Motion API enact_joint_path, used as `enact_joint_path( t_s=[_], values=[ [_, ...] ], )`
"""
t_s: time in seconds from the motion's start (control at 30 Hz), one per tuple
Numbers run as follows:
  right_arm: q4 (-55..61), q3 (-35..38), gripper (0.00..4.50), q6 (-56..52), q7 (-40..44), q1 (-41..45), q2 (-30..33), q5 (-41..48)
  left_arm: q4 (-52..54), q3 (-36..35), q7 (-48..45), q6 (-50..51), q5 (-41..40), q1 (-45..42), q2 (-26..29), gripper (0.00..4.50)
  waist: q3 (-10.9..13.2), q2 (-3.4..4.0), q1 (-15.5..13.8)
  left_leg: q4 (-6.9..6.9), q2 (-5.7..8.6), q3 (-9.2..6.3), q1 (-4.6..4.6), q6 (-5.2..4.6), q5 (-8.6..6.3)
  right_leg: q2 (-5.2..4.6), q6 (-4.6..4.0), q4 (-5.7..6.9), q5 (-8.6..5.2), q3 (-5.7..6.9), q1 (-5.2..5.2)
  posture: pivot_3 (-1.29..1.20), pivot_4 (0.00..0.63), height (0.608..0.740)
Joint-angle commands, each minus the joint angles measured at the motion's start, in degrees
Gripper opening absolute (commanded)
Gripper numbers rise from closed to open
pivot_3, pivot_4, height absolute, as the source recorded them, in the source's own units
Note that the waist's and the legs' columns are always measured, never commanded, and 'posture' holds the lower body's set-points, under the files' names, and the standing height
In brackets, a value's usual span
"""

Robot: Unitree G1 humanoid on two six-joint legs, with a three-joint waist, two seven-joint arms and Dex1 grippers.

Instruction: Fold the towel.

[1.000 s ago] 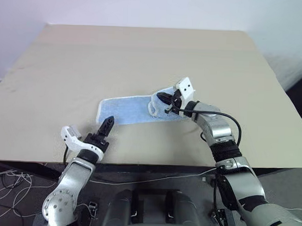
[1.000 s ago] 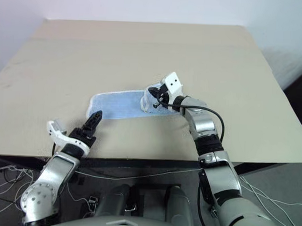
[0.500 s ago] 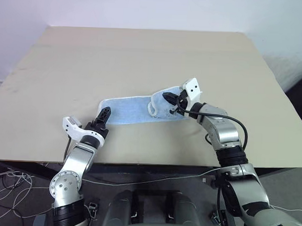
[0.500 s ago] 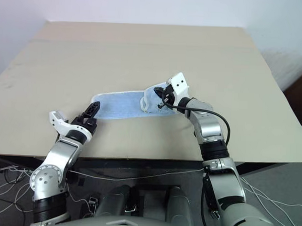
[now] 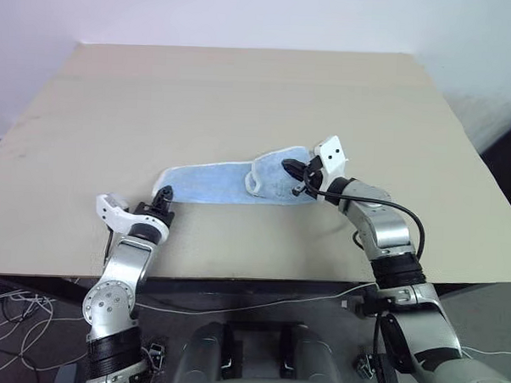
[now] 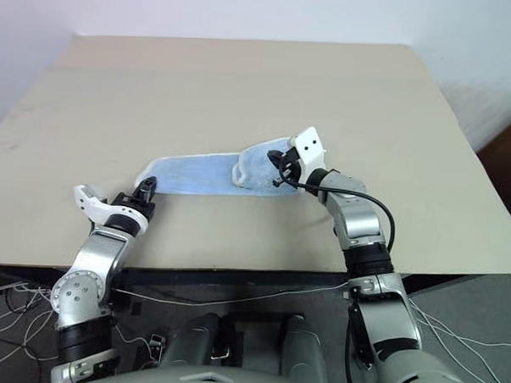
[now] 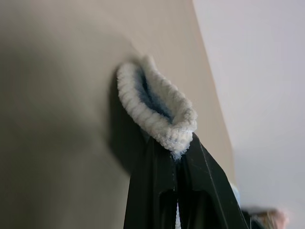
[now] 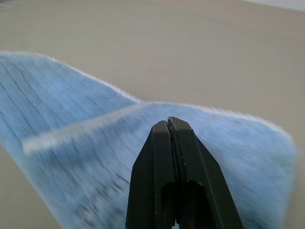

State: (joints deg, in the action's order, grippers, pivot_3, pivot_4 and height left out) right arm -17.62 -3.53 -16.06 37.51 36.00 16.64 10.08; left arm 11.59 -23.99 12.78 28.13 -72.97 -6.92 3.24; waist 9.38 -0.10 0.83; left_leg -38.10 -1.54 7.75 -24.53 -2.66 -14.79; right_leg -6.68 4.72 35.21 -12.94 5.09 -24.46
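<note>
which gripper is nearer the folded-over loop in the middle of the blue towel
Right. The right gripper is shut empty over the light blue terry towel just beside that loop. The left gripper is shut on the towel's far corner, at its other end.

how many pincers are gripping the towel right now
1: the left pincer pinches the towel's left end, the right pincer is shut empty over its folded-over right end.

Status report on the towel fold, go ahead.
Left gripper shut on towel corner. Right gripper shut empty above its other end. Table otherwise bare.
</note>
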Motion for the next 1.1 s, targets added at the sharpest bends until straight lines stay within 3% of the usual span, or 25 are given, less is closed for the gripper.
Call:
enact_joint_path(
  t_s=[0.03,0.3,0.4,0.53,0.83,1.1],
  values=[
    [2.7,1.5,0.0,0.3,-0.5,0.3,0.5,0.6,0.2,-3.1,-3.5,-1.8,1.6,-1.7,4.2,0.05,0.0,-0.01,0.0,0.01,0.0,0.0,0.0,0.02,0.01,0.01,0.0,0.0,0.0,0.0,-0.01,0.0,0.15,0.74],
    [0.9,3.3,0.0,1.4,-1.9,1.0,1.9,0.4,0.2,-4.3,-15.5,-1.6,6.3,-4.9,16.7,0.05,0.1,-0.04,0.0,0.06,0.02,0.04,-0.05,0.36,0.07,-0.02,0.0,-0.06,0.0,0.0,-0.05,0.0,0.15,0.74],
    [0.6,3.6,0.0,1.5,-2.4,1.0,2.0,0.3,0.3,-0.6,-21.8,-0.7,9.9,-7.3,20.5,0.05,0.1,-0.06,-0.1,0.06,0.03,0.04,-0.09,0.42,0.06,-0.02,0.0,-0.06,0.0,0.01,-0.08,0.0,0.15,0.74],
    [0.6,3.8,0.0,1.6,-3.2,0.7,2.0,0.4,1.2,9.7,-32.0,-0.7,19.3,-10.9,24.8,0.05,0.1,-0.04,0.0,0.09,0.04,0.1,-0.09,0.44,0.06,-0.02,0.0,-0.08,0.0,0.0,-0.09,0.0,0.15,0.74],
    [2.8,4.8,0.0,1.2,-5.1,-1.4,2.5,0.7,-4.1,32.1,-43.6,-4.2,42.3,-19.3,24.3,0.05,0.1,0.0,0.1,0.18,0.02,0.16,-0.11,0.47,0.13,0.06,0.19,-0.08,0.09,-0.04,-0.17,0.0,0.15,0.74],
    [6.0,5.5,0.0,-0.1,-6.5,-3.8,2.9,0.8,-12.2,36.5,-42.8,-4.7,52.5,-22.5,17.9,0.05,0.1,0.0,0.1,0.18,-0.01,0.16,-0.13,0.34,0.21,0.05,0.21,-0.07,0.09,-0.06,-0.21,0.0,0.15,0.74]
  ],
)
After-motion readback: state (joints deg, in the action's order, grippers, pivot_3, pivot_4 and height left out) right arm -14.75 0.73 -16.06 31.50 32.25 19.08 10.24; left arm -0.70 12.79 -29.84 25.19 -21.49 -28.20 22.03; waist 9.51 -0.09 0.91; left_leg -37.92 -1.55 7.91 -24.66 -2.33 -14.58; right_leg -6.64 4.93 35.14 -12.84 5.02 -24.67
